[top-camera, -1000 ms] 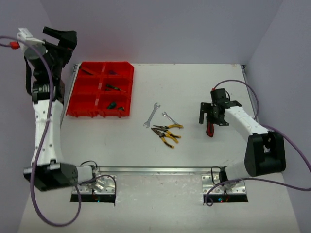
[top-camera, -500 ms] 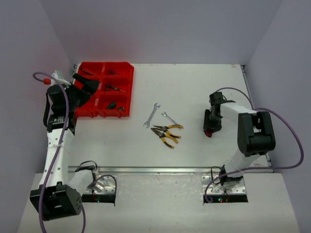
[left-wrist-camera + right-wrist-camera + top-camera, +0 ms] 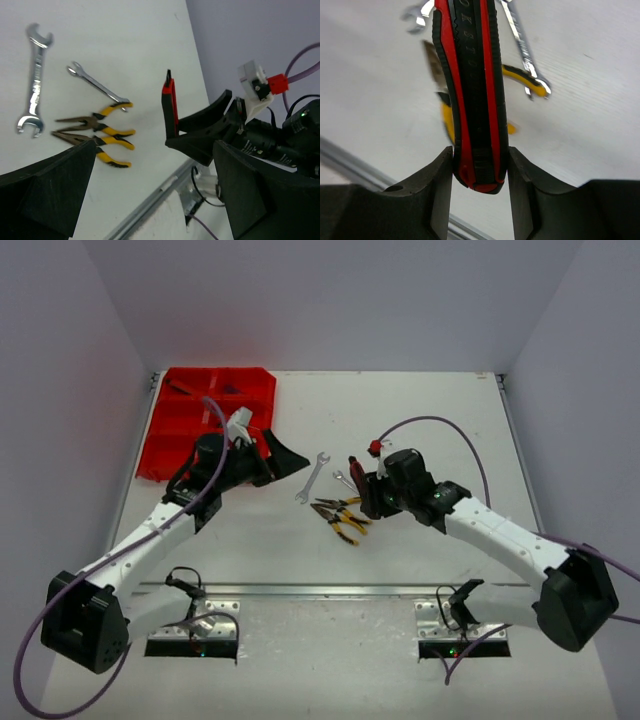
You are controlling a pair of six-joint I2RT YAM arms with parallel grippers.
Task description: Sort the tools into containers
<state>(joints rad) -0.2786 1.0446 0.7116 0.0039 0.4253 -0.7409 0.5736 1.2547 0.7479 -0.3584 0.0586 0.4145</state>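
Right gripper (image 3: 479, 167) pinches the red-black cutter (image 3: 470, 75), held clear of the desk (image 3: 420, 410) beside pliers (image 3: 342, 515) and two wrenches (image 3: 312, 476). Left gripper (image 3: 290, 455), jaws spread, hovers near the red tray (image 3: 160, 430).

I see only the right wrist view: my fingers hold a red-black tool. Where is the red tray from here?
Observer: The tray sits at the table's far left; the right gripper, with the cutters, is mid-table.
Operator: Is the left arm in the way?
Observer: The open left gripper hangs between you and the tray.
Operator: How many tools lie loose?
Observer: Four: two wrenches, two pliers.
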